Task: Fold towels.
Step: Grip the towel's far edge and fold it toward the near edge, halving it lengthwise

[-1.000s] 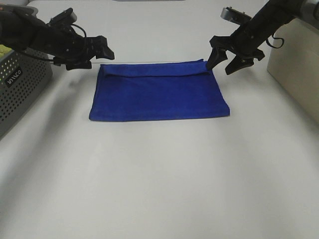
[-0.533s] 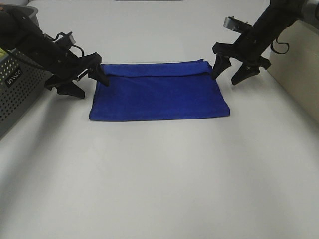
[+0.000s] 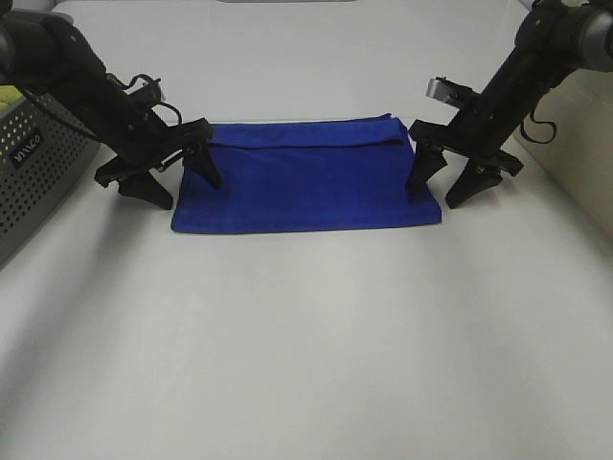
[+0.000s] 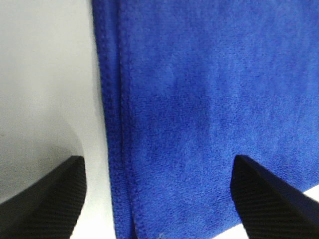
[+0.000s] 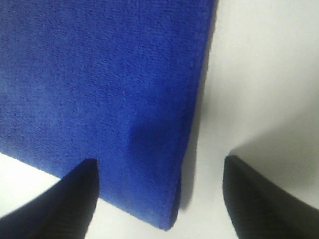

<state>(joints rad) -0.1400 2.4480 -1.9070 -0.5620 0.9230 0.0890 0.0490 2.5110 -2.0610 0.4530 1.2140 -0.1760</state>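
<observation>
The basket [image 3: 48, 182] at 9 o'clock and the box [image 3: 589, 168] at 3 o'clock are cut off at the view's edge. The wrist views show only part of the towel [image 4: 209, 114].

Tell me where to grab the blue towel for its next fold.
I'd take the towel by its two short edges, near the front corners, from above. It lies flat, so the open left gripper and right gripper can each straddle an edge.

Plain white tabletop [image 3: 306, 364] across the whole view, evenly lit, with soft grey shadows. At nine o'clock, a grey perforated metal bin [image 3: 57, 192] bearing a small label [image 3: 27, 150]. At two o'clock, a beige box [image 3: 584, 172], cut off.
</observation>
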